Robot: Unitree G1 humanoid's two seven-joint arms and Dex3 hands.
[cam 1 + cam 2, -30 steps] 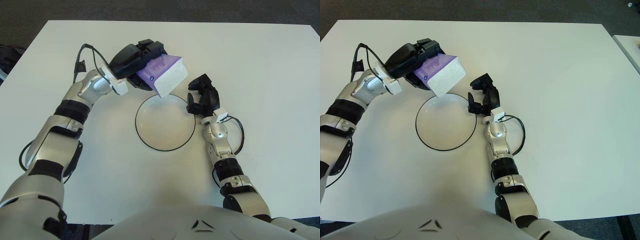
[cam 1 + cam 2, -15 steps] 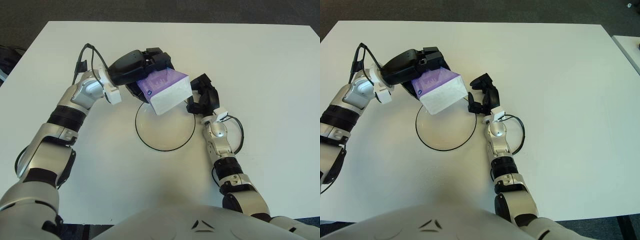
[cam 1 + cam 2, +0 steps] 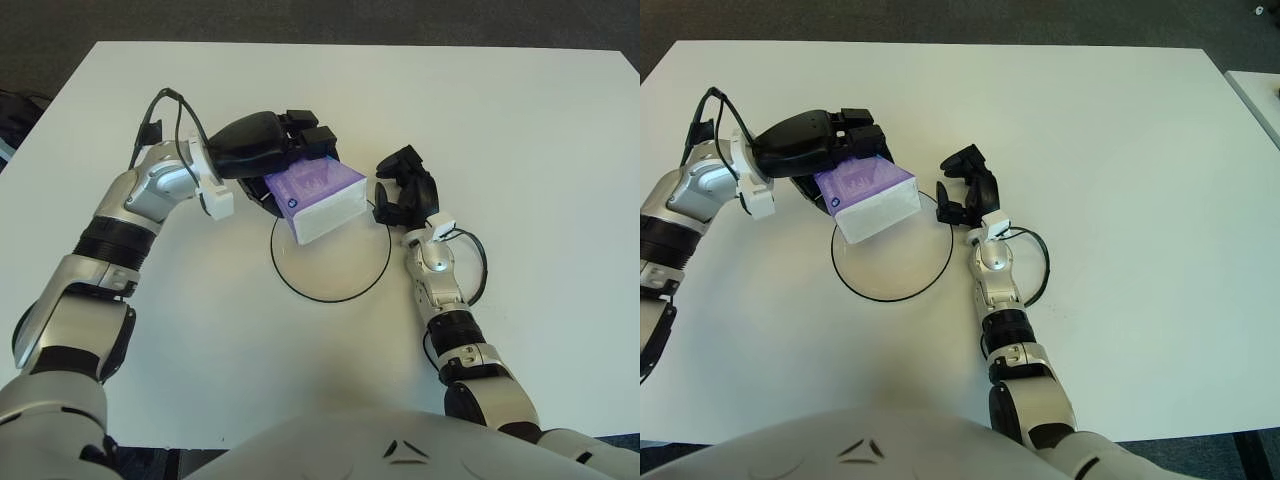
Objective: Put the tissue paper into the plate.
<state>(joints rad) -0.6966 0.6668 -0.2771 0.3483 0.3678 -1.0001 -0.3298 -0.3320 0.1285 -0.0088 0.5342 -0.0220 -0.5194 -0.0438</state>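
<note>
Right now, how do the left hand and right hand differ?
The left hand is shut on the tissue pack, holding it over the plate's far-left rim; the right hand holds nothing. The left hand reaches in from the plate's left; the right hand sits by its right rim. Both are black and over the white table.

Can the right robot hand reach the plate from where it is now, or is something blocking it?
Probably yes. The right robot hand sits at the plate's right rim, nothing between them. The left robot hand holds the tissue pack over the far left part.
</note>
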